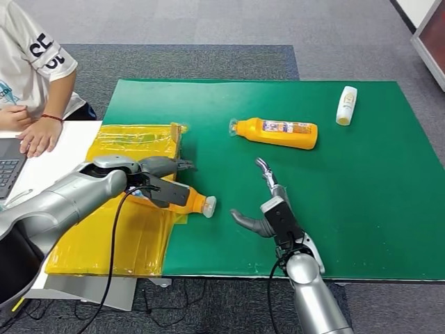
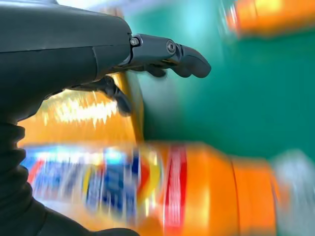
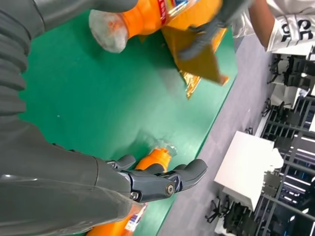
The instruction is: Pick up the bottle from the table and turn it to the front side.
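Note:
An orange bottle (image 1: 198,201) with a pale cap lies where the yellow bag (image 1: 131,229) meets the green mat (image 1: 367,195), cap pointing right. My left hand (image 1: 160,181) is over its body, fingers stretched out above it and thumb at its near side. The left wrist view shows those fingers (image 2: 185,56) straight and apart from the blurred bottle (image 2: 193,191). My right hand (image 1: 270,205) hovers open over the mat's front, fingers spread, to the right of the cap. In the right wrist view the bottle (image 3: 148,14) lies beyond my right hand (image 3: 74,182).
A second orange bottle (image 1: 278,132) lies at mid-mat, its neck (image 3: 152,160) seen past my right fingers. A small white bottle (image 1: 346,106) lies at the far right. A person's hand (image 1: 39,136) rests on the white table by a laptop (image 1: 7,167).

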Tool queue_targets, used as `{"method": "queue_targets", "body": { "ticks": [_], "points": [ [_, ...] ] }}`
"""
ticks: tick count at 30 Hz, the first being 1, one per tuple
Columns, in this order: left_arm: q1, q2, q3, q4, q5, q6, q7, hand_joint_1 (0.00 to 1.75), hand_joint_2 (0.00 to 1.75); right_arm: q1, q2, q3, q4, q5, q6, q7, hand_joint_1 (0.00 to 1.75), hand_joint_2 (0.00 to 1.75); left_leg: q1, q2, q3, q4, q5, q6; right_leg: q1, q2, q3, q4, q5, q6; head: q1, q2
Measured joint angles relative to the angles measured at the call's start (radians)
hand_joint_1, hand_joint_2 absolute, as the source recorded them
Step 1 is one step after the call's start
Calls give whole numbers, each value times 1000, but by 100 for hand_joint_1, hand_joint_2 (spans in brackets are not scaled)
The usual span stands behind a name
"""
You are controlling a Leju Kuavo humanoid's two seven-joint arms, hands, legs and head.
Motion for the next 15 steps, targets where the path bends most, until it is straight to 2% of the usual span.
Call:
{"method": "queue_targets", "body": {
  "ticks": [4, 7, 9, 12, 14, 15],
  "points": [
    [95, 26, 140, -95, -86, 202, -10, 0, 175, 31, -6, -15, -22, 10, -11, 1, 0, 175, 0, 0, 0, 0, -1, 0, 0, 0, 0, 0, -1, 0, 0, 0],
    [243, 43, 303, -238, -183, 264, -50, 0, 175, 54, -9, -27, -51, 25, -14, 5, 0, 175, 0, 0, 0, 0, -3, 0, 0, 1, 0, 0, -1, 0, 0, 0],
    [361, 49, 422, -345, -206, 262, -105, 0, 175, 69, -11, -35, -70, 32, -16, 8, 0, 175, 0, 1, 0, 0, -4, 0, 0, 1, -1, 0, -2, 0, 0, 0],
    [522, 56, 591, -488, -138, 203, -218, 0, 175, 87, -14, -41, -87, 36, -17, 11, 0, 175, 0, 1, 1, 0, -6, -1, 0, 2, -1, 0, -4, -1, 0, 0],
    [613, 60, 697, -569, -81, 155, -278, 0, 175, 95, -15, -43, -92, 37, -17, 12, 0, 175, 0, 2, 2, 0, -7, -2, 0, 2, 0, 0, -6, -2, 0, 0],
    [634, 61, 724, -589, -67, 143, -291, 0, 175, 97, -16, -43, -93, 38, -17, 12, 0, 175, 0, 2, 2, 0, -8, -2, 0, 2, 0, 0, -6, -2, 0, 0]
  ]
}}
